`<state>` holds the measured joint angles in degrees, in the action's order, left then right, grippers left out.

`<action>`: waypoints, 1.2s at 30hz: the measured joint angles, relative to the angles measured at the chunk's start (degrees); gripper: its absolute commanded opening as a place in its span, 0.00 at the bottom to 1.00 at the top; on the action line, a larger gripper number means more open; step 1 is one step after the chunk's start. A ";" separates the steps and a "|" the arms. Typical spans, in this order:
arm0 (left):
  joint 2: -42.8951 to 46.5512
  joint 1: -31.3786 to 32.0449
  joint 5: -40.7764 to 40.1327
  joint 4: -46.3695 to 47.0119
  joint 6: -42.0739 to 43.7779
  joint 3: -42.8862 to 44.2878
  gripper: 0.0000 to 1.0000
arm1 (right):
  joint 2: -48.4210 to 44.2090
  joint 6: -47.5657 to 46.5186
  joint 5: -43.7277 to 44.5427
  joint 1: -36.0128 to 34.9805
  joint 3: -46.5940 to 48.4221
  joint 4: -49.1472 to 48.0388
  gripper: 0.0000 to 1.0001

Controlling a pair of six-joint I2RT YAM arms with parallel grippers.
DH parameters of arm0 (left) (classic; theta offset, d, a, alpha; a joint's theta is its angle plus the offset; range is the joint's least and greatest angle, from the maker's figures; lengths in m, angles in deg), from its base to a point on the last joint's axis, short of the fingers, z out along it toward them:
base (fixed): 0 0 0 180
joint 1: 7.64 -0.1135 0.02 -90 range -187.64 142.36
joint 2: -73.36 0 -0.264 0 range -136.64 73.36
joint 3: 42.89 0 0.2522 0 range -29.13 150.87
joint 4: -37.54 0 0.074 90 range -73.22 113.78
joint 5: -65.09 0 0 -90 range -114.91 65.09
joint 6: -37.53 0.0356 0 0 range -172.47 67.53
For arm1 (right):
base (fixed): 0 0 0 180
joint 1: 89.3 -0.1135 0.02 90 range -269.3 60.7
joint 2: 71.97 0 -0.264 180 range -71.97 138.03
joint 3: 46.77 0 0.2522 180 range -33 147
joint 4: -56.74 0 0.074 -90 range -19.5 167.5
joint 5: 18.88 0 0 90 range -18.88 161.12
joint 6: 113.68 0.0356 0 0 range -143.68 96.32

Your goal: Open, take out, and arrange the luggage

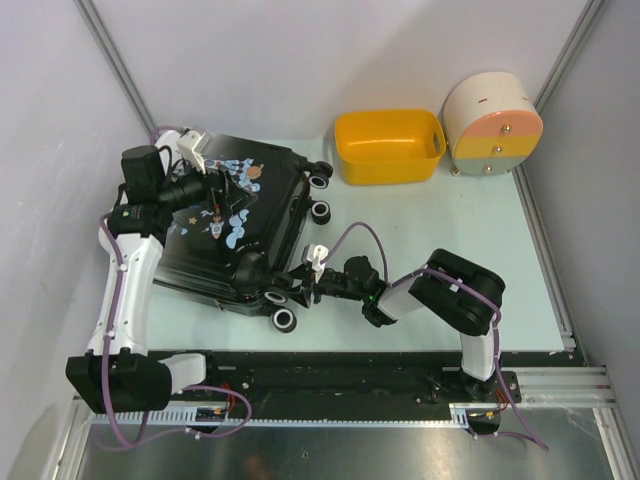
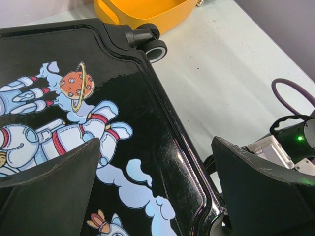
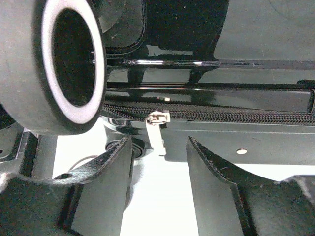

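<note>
Pale table, luggage flat, left jaws wide over it, right jaws half-spread at its zip pull

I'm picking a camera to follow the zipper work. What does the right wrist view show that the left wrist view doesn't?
Only the right wrist view: the luggage side with its zipper track and the silver zipper pull, seen between the tips of the open right gripper and not clamped, plus one wheel huge at left. Only the left wrist view: the astronaut print, the yellow basket and the open left gripper over the print. Both: the black shell and the pale table.
</note>
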<state>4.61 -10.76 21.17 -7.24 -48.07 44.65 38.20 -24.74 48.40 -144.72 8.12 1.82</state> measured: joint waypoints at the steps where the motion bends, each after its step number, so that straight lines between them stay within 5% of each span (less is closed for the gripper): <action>1: -0.04 0.00 -0.02 0.02 0.02 -0.11 1.00 | 0.00 0.00 0.02 0.07 0.02 0.00 0.53; 14: -0.35 0.00 -0.94 0.00 0.07 -0.94 1.00 | 3.58 1.46 1.55 -0.13 3.02 -0.17 0.54; 18: -0.35 0.00 -0.98 0.02 0.09 -1.33 1.00 | 3.72 2.21 2.29 -0.46 3.28 -0.09 0.45; 27: -0.37 -0.07 -1.25 0.02 0.17 -2.34 0.99 | 3.69 2.56 1.29 0.04 3.30 0.72 0.07; 36: -1.92 -1.86 -3.30 0.02 0.79 -2.97 0.96 | 1.97 2.99 -6.21 6.32 2.95 2.95 0.00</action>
<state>2.68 -12.62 17.87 -7.22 -47.28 41.68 40.17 -21.74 42.19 -138.40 11.07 4.77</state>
